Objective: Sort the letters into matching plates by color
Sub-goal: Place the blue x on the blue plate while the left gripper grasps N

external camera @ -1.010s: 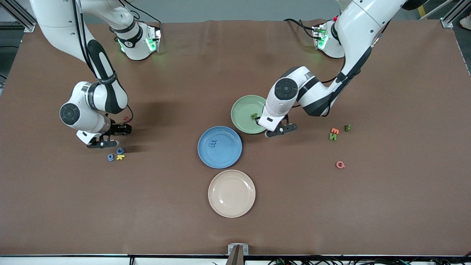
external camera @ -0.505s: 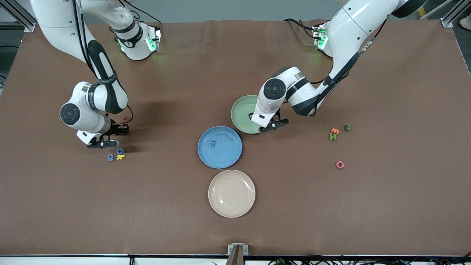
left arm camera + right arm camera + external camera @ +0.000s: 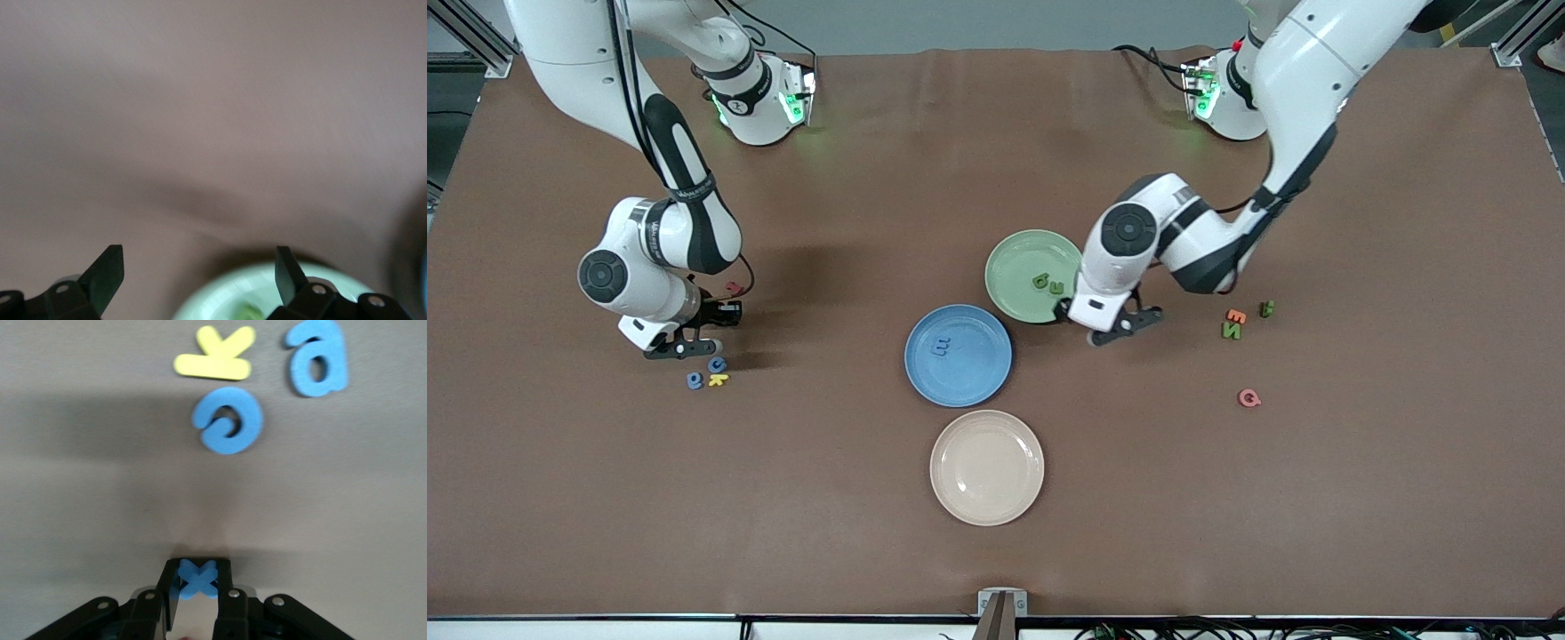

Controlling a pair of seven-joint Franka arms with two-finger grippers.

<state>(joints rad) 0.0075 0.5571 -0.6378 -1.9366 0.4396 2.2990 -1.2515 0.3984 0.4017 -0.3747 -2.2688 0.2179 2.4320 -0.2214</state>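
Observation:
My right gripper is down at the table near the right arm's end, shut on a blue X letter. Two more blue letters and a yellow letter lie just nearer the camera. My left gripper hangs open and empty over the table beside the green plate. That plate holds two green letters. The blue plate holds one blue letter.
The cream plate sits nearest the camera. Toward the left arm's end lie an orange letter, two green letters and a salmon-red Q. A pinkish-red letter lies by the right arm's wrist.
The left gripper swung over the green plate, opened, left a second green letter there and drew off toward its own end. The right gripper closed on the blue X.

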